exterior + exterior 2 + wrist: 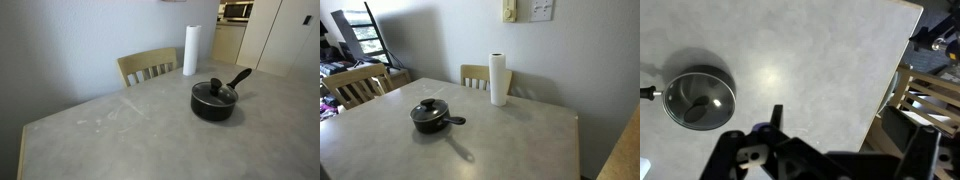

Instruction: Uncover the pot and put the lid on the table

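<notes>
Wrist view: the round clear glass lid [700,100] caps the small black saucepan [650,92] on the grey stone-look desk [820,50], toward the frame's left edge, up-left of my fingers [730,150], spread wide and empty.

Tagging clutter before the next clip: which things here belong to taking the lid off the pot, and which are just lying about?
Job: pot; lid, sitting on the pot; table, where the lid goes.
Lying about: paper towel roll, upright on the table; wooden chair behind it; another wooden chair at a different side.
</notes>
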